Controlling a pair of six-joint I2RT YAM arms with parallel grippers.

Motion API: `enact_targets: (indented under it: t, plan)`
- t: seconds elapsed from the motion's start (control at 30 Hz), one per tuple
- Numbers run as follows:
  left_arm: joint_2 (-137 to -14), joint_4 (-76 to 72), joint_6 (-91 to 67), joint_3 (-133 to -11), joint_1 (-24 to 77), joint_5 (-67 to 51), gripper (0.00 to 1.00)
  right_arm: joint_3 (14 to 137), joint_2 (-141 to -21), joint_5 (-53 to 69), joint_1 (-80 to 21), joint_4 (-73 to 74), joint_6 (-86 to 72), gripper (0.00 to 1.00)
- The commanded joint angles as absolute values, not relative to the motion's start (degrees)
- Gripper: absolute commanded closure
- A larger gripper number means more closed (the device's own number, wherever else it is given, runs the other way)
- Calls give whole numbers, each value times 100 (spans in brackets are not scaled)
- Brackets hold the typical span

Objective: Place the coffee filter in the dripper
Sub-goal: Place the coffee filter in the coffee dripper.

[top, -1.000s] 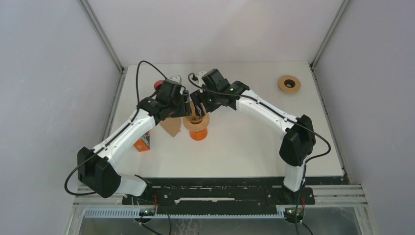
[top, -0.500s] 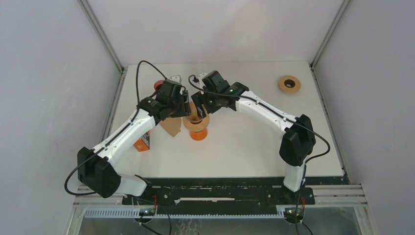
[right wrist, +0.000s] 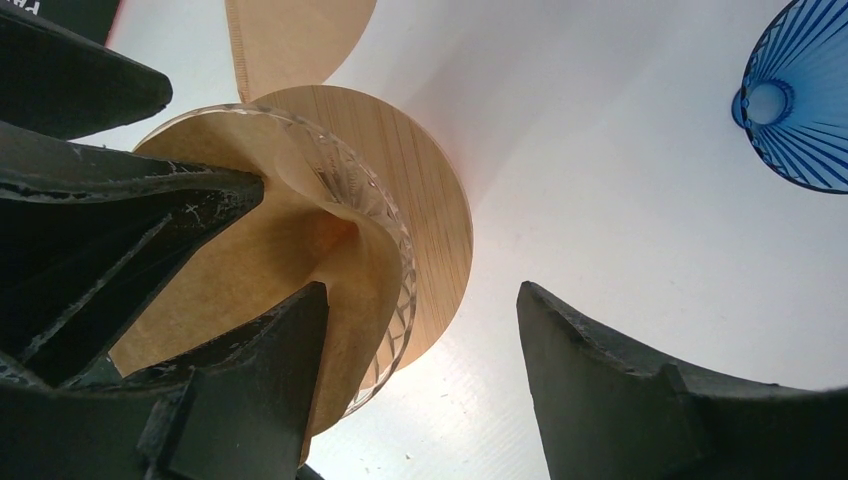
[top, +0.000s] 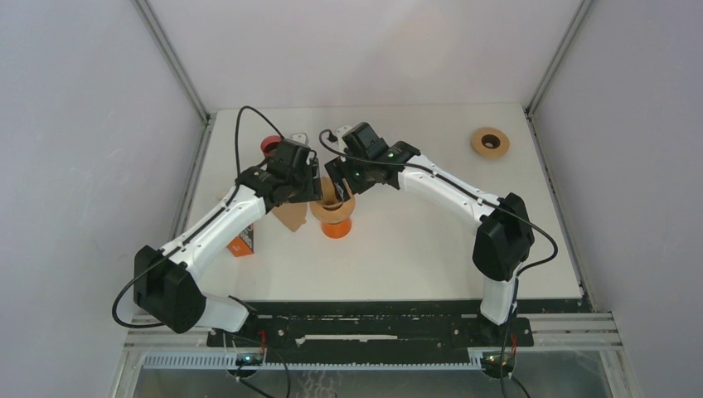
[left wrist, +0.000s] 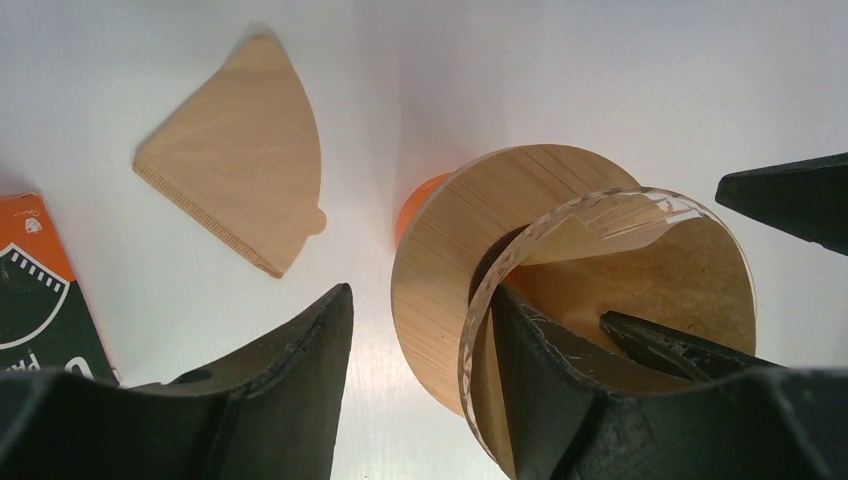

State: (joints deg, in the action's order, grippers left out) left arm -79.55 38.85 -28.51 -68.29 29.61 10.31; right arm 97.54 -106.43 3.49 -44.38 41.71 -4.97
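A glass dripper (top: 333, 207) with a wooden collar (left wrist: 450, 260) stands on an orange base mid-table. A brown paper coffee filter (left wrist: 680, 280) sits opened inside its cone, also seen in the right wrist view (right wrist: 250, 260). My left gripper (top: 319, 189) is open (left wrist: 420, 340), with one finger inside the cone against the filter and the other outside the rim. My right gripper (top: 336, 184) is open (right wrist: 420, 320), with one finger inside on the filter and the other outside over the table. A second flat filter (top: 289, 215) lies on the table left of the dripper.
An orange and black box (top: 242, 240) lies left of the flat filter. A red object (top: 269, 143) sits behind the left arm. A blue ribbed dripper (right wrist: 800, 100) is close by in the right wrist view. A wooden ring (top: 490, 142) lies at the back right.
Both grippers stay at the dripper. The left wrist has shifted slightly; the dripper and filter have not visibly moved.
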Motion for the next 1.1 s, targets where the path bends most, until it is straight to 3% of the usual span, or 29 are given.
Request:
enact_targets:
  t: [0.0, 1.07]
  plan:
    - [-7962, 3841, -2823, -6672, 2936, 1193, 42, 9751, -10704, 281, -4433, 4040, -422, 22]
    - [-7873, 3841, -2813, -6782, 2936, 1144, 43, 9118, -9820, 794, -4321, 3396, -657, 22]
